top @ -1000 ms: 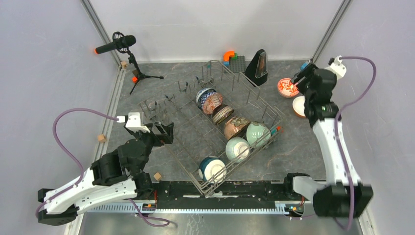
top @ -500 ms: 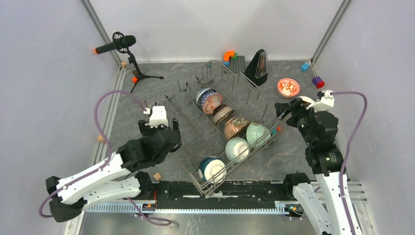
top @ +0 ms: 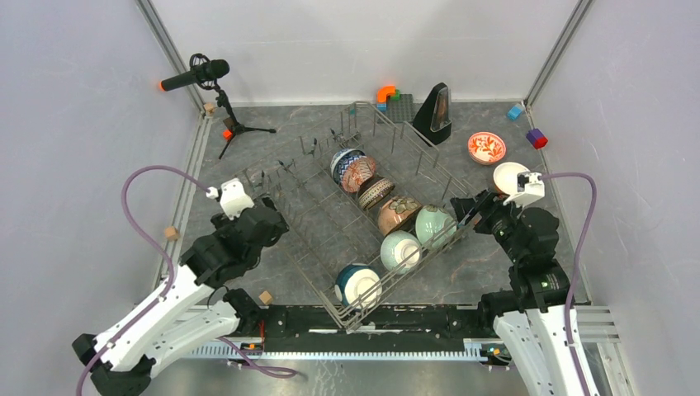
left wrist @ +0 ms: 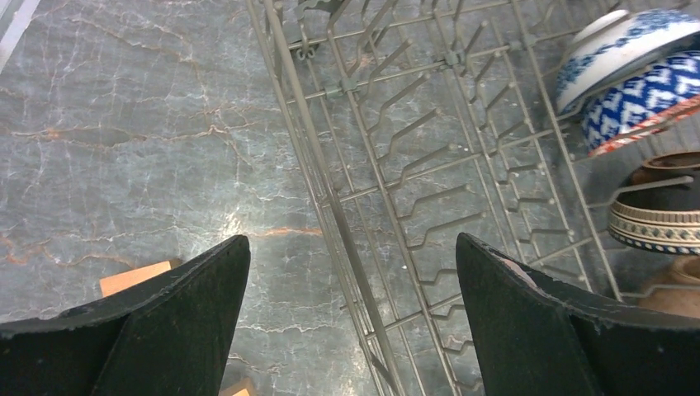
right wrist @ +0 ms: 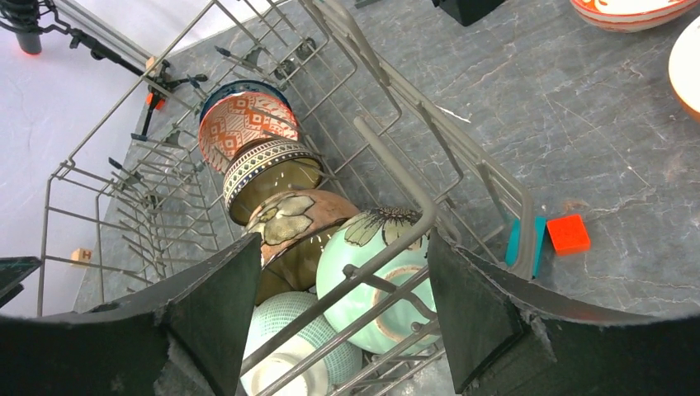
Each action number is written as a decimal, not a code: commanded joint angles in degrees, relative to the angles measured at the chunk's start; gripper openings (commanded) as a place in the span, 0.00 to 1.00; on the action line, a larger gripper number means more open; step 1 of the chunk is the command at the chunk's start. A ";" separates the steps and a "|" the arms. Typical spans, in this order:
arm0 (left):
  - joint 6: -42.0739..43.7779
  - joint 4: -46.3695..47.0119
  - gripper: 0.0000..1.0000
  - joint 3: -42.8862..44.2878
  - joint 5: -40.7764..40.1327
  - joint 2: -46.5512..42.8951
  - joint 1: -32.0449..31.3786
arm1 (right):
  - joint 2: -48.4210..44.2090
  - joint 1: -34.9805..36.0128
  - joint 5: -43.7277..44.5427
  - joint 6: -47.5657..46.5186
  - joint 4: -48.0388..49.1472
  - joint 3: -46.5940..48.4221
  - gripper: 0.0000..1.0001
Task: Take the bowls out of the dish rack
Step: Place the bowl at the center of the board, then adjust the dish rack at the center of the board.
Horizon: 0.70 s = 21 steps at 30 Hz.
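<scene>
Nearer the arm bases than either set of fingers, a teal bowl with a white base (top: 357,285) stands on edge at the near end of the large grey wire dish rack (top: 305,223). The left gripper (left wrist: 351,243) is spread wide and holds nothing. Its fingers straddle the rack's side rail, with bare tines and open room ahead of the fingertips. The right gripper (right wrist: 342,247) is also open and empty over the rack's corner rail. Between its fingers stands a mint green flowered bowl (right wrist: 376,272). Beyond that, a tan floral bowl (right wrist: 301,227), a banded striped bowl (right wrist: 268,165) and a red-lattice bowl (right wrist: 243,124) stand on edge in a row along the rack's long axis. Past those fingers, outside the rack, a red-floral bowl (top: 486,148) and a plain white bowl (top: 503,175) sit upright, just beside each other, on the grey marbled table (top: 512,256).
</scene>
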 commanded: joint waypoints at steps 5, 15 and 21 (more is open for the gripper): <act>-2.07 5.41 0.83 0.78 1.03 6.53 5.77 | -1.88 0.80 -1.15 -2.88 -2.03 -0.87 0.79; 1.45 12.65 0.34 -4.88 7.16 5.86 8.06 | 2.25 0.75 -1.26 -3.68 0.28 -0.81 0.70; 2.14 14.11 0.02 -7.29 9.51 3.47 8.09 | 7.56 0.82 -1.55 -5.92 1.09 2.52 0.54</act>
